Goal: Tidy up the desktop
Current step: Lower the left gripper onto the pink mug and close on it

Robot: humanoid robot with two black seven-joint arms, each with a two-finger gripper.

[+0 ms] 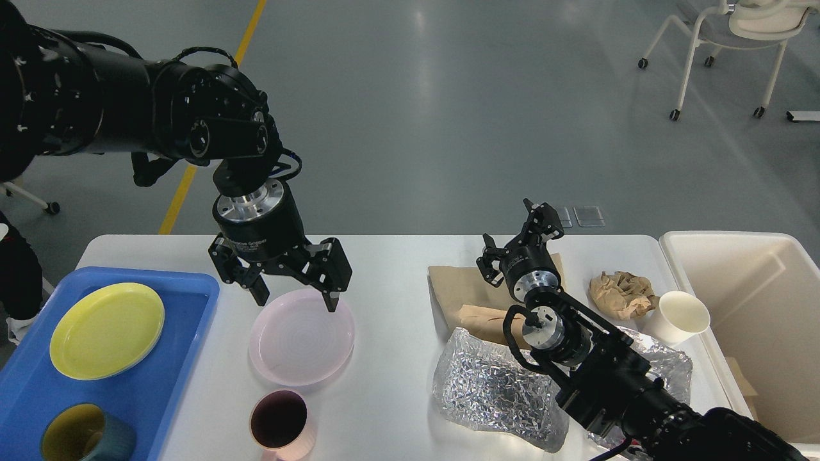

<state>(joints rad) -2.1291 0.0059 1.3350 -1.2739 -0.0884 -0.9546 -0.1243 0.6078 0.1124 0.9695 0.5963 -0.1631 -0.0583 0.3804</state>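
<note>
The white desktop (391,275) fills the lower view. On it lie a pink plate (301,339), a pink cup (280,422), a flat brown paper bag (461,291), crumpled foil (493,390), a crumpled brown paper ball (620,293) and a white paper cup (680,315). My left gripper (296,299) points down, open and empty, its fingers high above the far rim of the pink plate. My right gripper (520,238) is open and empty, raised over the far edge of the paper bag.
A blue tray (186,333) at the left holds a yellow plate (107,330) and a teal cup (83,436). A cream-white bin (756,307) stands at the table's right end. A wheeled chair (724,45) stands far back right.
</note>
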